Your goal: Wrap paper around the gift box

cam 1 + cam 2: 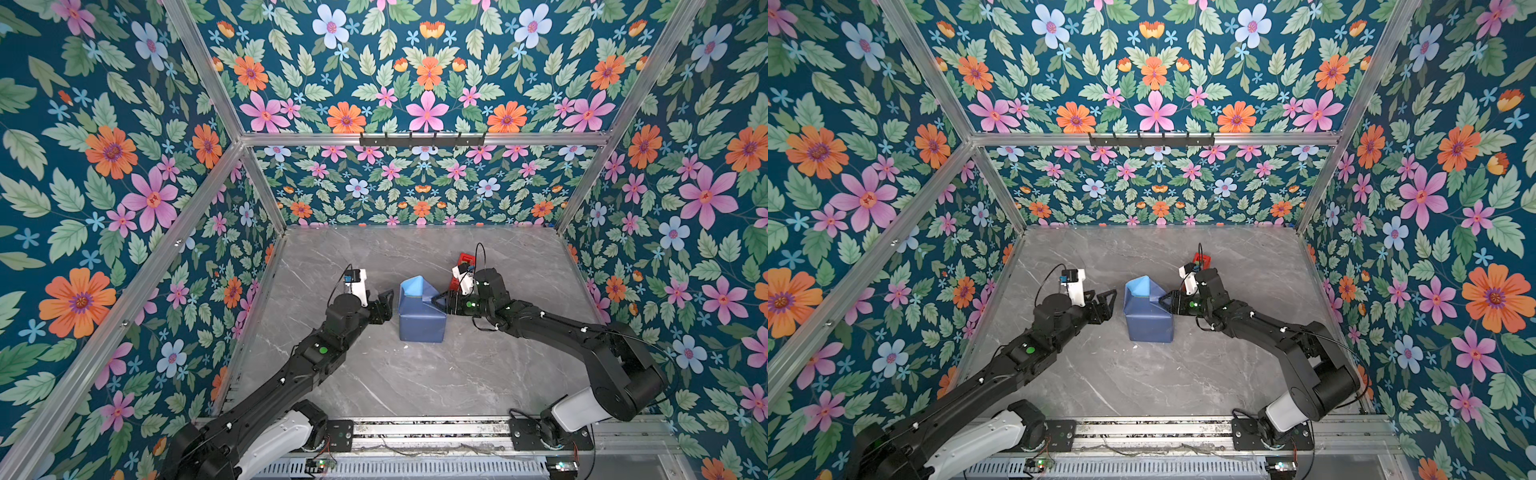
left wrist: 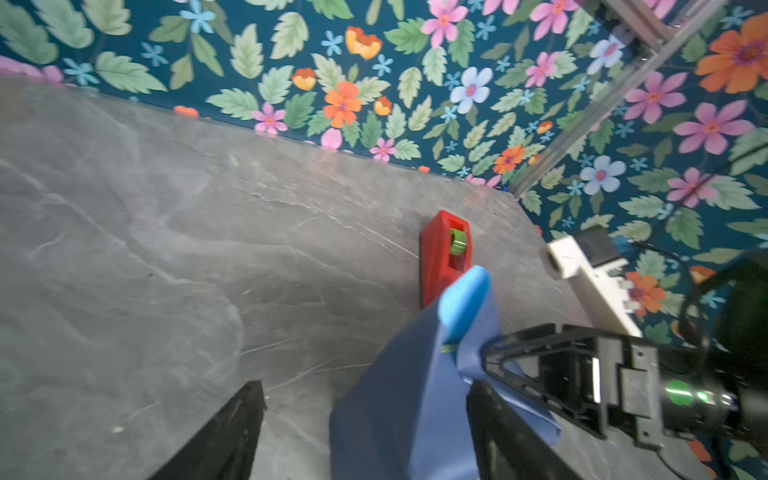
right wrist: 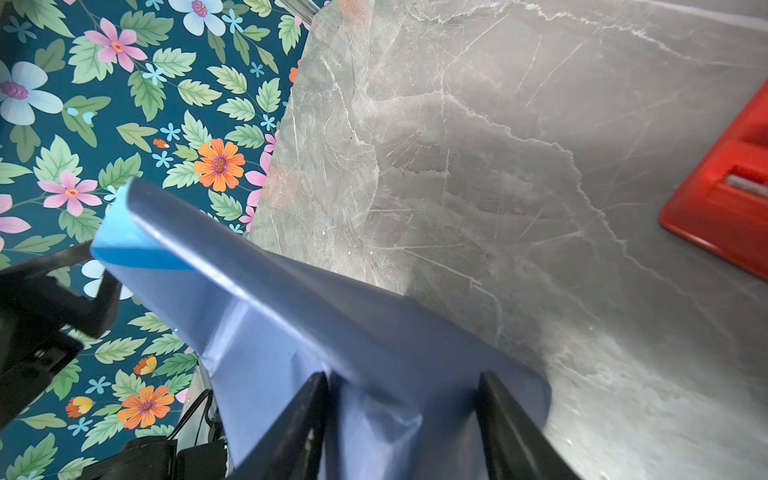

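Paper (image 1: 419,320): 1 | tape dispenser (image 2: 436,266): 1 | left gripper (image 1: 388,302), right gripper (image 1: 438,301): 2

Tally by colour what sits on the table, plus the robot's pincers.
Blue: 1, the paper
Red: 1, the tape dispenser
Black: 2, the left pincer and the right pincer
Total: 4

The left arm (image 1: 291,370) stretches nearly straight toward the creased slate-blue paper sheet (image 1: 419,320), which is folded into an upright block. The left gripper (image 1: 388,305) lies level just left of the paper, its black fingers (image 2: 224,436) spread wide and holding nothing. The right arm (image 1: 561,328), bent at the elbow, comes in from the paper's right. The right gripper (image 1: 437,300) meets the upper right flap, its fingers (image 3: 299,419) apart astride it; whether they pinch it cannot be told.
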### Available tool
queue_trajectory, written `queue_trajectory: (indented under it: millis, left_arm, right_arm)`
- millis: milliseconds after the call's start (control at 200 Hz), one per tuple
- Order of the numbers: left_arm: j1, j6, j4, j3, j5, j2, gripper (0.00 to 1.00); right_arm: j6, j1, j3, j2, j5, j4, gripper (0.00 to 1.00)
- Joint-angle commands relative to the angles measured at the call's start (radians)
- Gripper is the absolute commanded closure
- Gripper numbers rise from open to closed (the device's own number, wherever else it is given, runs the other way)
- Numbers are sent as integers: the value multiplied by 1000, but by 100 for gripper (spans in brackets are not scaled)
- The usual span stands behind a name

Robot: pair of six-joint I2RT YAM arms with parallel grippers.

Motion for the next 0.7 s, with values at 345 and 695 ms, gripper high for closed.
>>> queue_trajectory:
  millis: [345,695]
  left_arm:
    - [56,-30,0,2,252,177,27]
    - [7,-71,67,-23,290,196,30]
  right_arm:
    - [-12,2,-6,-1,27,-81,43]
    - [-11,1,-9,-4,30,-83,43]
